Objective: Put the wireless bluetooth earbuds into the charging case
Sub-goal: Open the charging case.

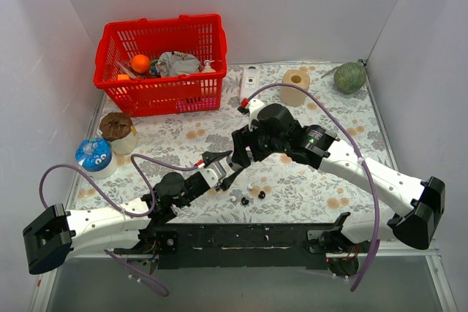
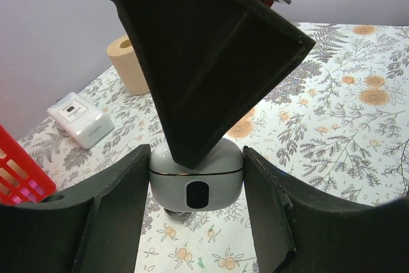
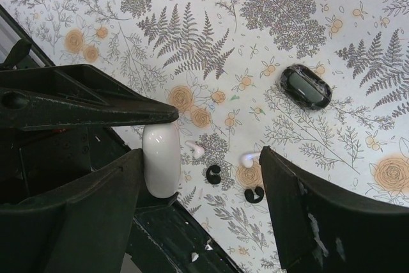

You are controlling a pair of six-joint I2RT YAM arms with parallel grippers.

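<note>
Near the front edge, I'm pinching the charging case (image 2: 197,165) with the left gripper (image 2: 197,187); the right gripper (image 3: 202,153) is hanging spread, earbuds (image 3: 213,172) lying uninserted.

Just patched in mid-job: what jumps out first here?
The left claw gripping a glossy white rounded charging case mid-table, the open right claw crowding it. Beside them, tiny black and white earbuds lie loose on the floral tablecloth; a bright red plastic basket sits back left.

Left claw (image 2: 197,164) clamps the charging case (image 2: 197,190); right claw (image 3: 201,155) hangs spread above.
</note>
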